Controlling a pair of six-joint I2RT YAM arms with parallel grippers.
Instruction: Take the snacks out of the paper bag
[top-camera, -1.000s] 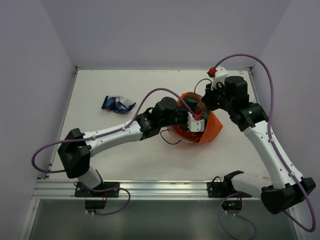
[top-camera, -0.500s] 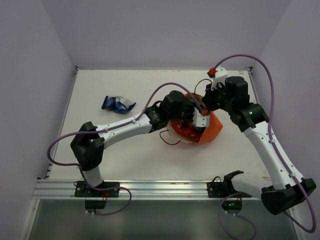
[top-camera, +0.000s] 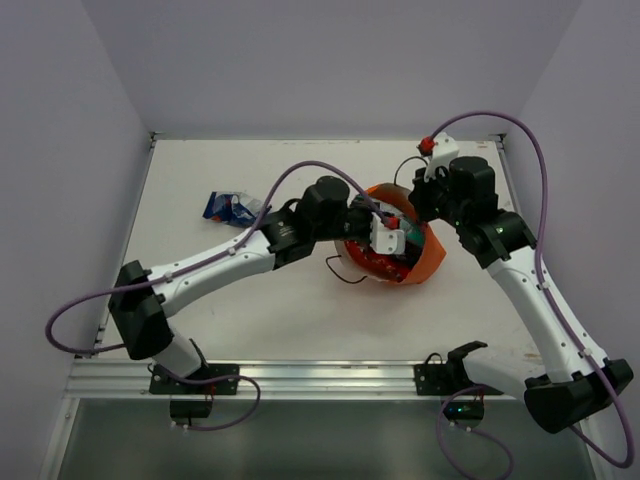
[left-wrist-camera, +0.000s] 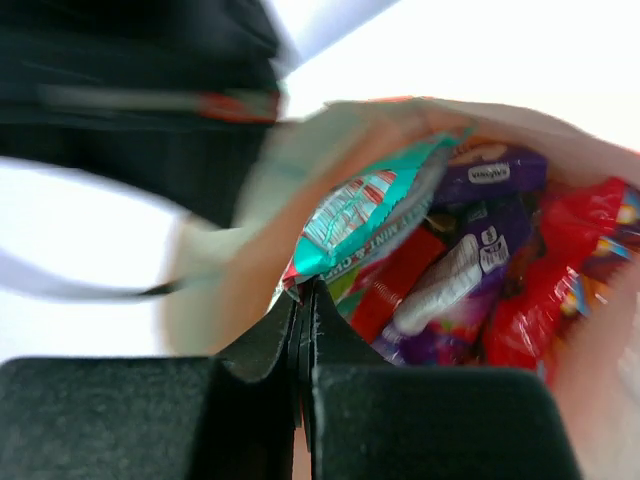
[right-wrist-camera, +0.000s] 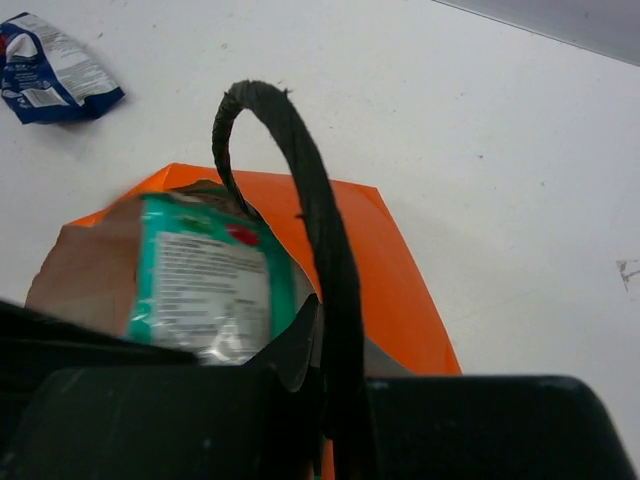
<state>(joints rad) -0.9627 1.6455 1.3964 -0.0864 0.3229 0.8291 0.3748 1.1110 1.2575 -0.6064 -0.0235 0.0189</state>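
The orange paper bag stands upright mid-table, mouth upward. My left gripper is in the mouth. In the left wrist view its jaws are shut on the lower corner of the teal packet. Purple packets and red ones lie deeper inside. My right gripper is at the bag's far rim. In the right wrist view it is shut on the dark cord handle, with the teal packet showing in the bag.
A blue packet lies out on the table to the left of the bag, also seen in the right wrist view as the blue packet. The bag's second cord handle sticks out from the near left of the rim.
The left gripper went from open to shut on the teal packet's corner. It pushed into the bag mouth, then drew back a little to the left. The right arm held still.
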